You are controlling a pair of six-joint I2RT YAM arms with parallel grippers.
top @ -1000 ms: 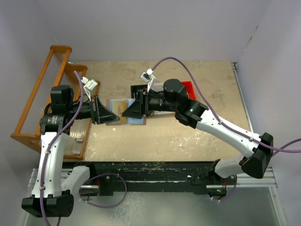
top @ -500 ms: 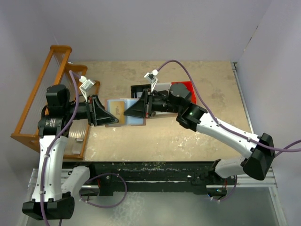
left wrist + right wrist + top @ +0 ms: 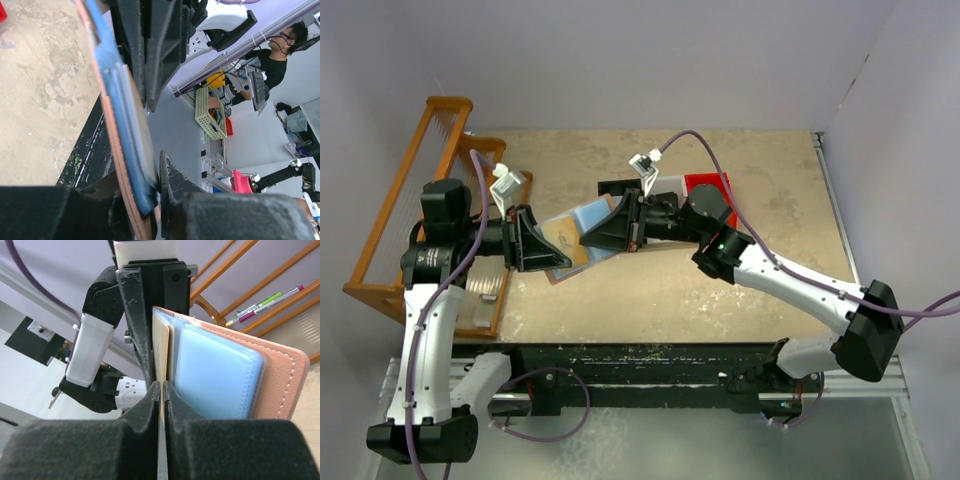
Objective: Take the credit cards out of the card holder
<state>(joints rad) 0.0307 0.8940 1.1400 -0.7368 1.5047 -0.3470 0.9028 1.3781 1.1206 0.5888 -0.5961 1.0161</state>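
We see the wallet (image 3: 570, 232) held up off the bench (image 3: 660, 290), approx mid-bench, open & tilted, blue lining showing. L gripper (image 3: 156, 186) sits at its 9 o'clock and pinches the wallet's edge, w/ pink skin + blue lining both betw. the pads. R gripper (image 3: 161, 390) comes in from 3 o'clock, fingers pressed together on a thin tan card (image 3: 162, 355). The card stands edge-on just beside the blue pocket, partly inside the wallet. We can't tell if a 2nd card is in there. The two grippers nearly meet across the wallet. A wooden rack (image 3: 405, 215) lies at the bench's 9 o'clock edge, pens (image 3: 270, 301) on it. A red bin (image 3: 712, 184) & a black bin (image 3: 612, 187) sit at approx 1 o'clock of the wallet, behind the R gripper.
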